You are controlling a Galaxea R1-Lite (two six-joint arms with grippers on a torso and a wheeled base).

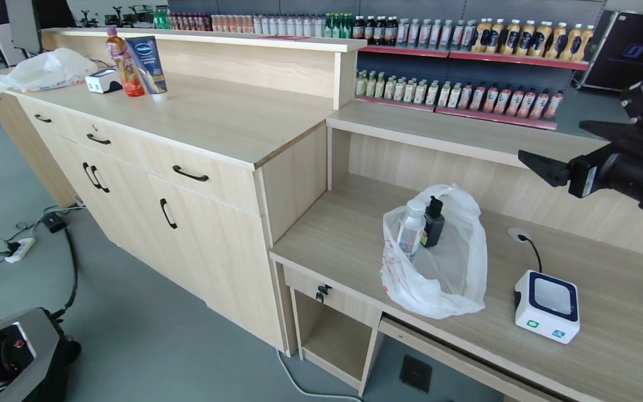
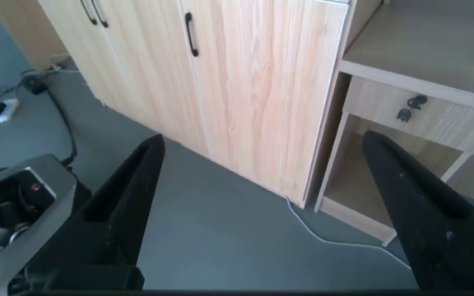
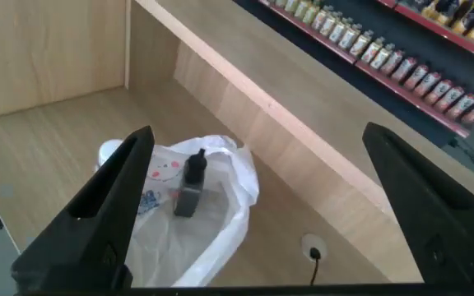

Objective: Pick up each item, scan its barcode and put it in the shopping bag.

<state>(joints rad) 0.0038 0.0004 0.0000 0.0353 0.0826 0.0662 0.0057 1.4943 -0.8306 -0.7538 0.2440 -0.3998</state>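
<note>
Left tool [image 2: 262,140]: released, fingers spread wide, nothing between them. It hangs over the grey floor [image 2: 220,222], facing the pale wooden cupboard doors [image 2: 245,82].

Upper left of head view, on the tall pale wooden counter [image 1: 232,123]: crumpled white plastic bag [image 1: 48,70], small white scanner [image 1: 102,81], orange drink bottle [image 1: 124,64] and blue squeeze tube [image 1: 148,64] just beside it. Both items stand upright with long axes vertical; the tube rests on its cap.

Centre right, on the lower counter: white translucent plastic shopping bag [image 1: 450,279], mouth open upward. Inside it are a clear plastic bottle [image 1: 411,228] and a black pump bottle [image 1: 433,223], touching. Both are near upright with caps up; the clear one leans slightly.

Lower right: white-and-blue barcode scanner [image 1: 547,306], window facing up, just beside the bag.

Right edge: right tool [image 1: 553,144], released and empty, above the lower counter and well apart from bag and scanner.

Judgement: two items are bagged. The bottle and tube at upper left look like the remaining work, each needing pick, scan and bagging.
</note>
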